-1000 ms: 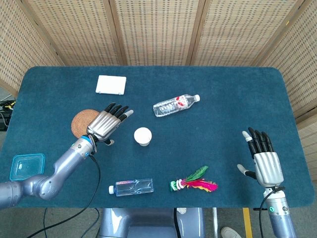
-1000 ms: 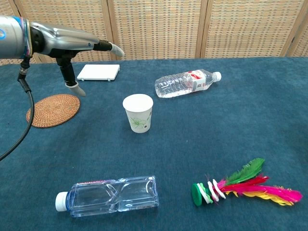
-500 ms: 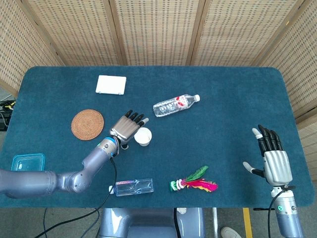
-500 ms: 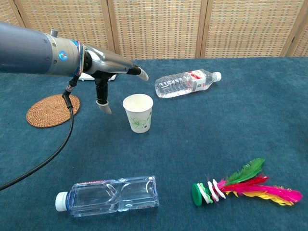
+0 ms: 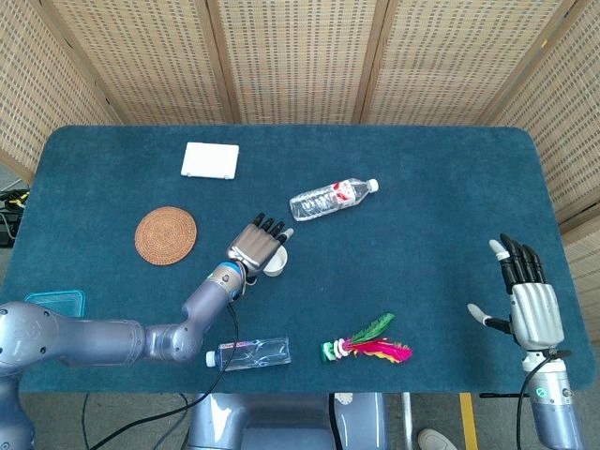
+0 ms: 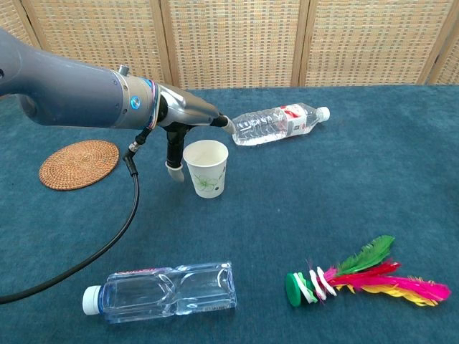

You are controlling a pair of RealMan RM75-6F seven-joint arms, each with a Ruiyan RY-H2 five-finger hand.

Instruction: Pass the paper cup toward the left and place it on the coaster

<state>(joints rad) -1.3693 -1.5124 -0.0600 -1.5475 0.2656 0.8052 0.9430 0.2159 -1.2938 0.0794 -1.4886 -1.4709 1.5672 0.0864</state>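
A white paper cup (image 6: 206, 168) with a green print stands upright mid-table; in the head view only its rim (image 5: 276, 264) shows past my left hand (image 5: 258, 246). That hand (image 6: 188, 117) is open and right at the cup. Its thumb hangs down just left of the cup wall, and its fingers (image 6: 224, 122) stretch out flat above and behind the rim. I cannot tell if it touches the cup. The round woven coaster (image 5: 166, 235) (image 6: 79, 164) lies bare to the left. My right hand (image 5: 532, 305) hovers open at the table's right edge, holding nothing.
A round water bottle (image 5: 333, 199) (image 6: 276, 124) lies behind the cup. A flat clear bottle (image 5: 248, 353) (image 6: 161, 292) and a feather shuttlecock (image 5: 367, 347) (image 6: 366, 276) lie near the front edge. A white box (image 5: 210, 160) sits far back left, a blue container (image 5: 56, 302) front left.
My left hand has swept right from beside the coaster to the cup, thumb now beside its wall. The right hand has drifted toward the right edge. The cup has not moved.
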